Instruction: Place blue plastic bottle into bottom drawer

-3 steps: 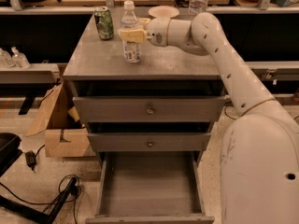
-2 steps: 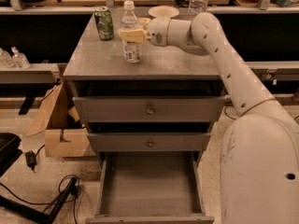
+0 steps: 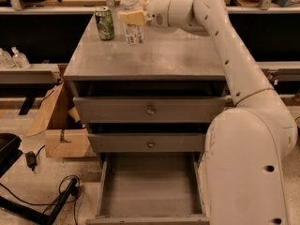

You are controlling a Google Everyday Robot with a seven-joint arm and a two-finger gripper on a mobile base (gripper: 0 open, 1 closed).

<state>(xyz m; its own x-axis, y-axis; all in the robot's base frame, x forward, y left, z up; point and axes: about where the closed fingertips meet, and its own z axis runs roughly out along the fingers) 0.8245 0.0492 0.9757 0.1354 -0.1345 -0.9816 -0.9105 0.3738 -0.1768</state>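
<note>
The blue plastic bottle [image 3: 134, 33], clear with a white-and-bluish label, is at the back of the grey cabinet top [image 3: 159, 55], to the right of the green can [image 3: 104, 23]. My gripper [image 3: 132, 17] reaches in from the right and is shut on the bottle's upper part; its cream fingers [image 3: 126, 17] are below the neck. The bottle's base seems just above the top. The bottom drawer [image 3: 107, 186] is pulled open below, a deep grey tray with nothing in it. The two upper drawers with round knobs are shut.
My white arm [image 3: 234, 60] runs down the cabinet's right side and overlaps the open drawer's right edge. A cardboard box [image 3: 65, 139] stands on the floor at the left, with black cables [image 3: 61, 196] in front. Small bottles [image 3: 14, 57] sit on a left shelf.
My gripper and the bottle have moved up and slightly back from where the bottle stood on the cabinet top. The green can and the drawers have not moved.
</note>
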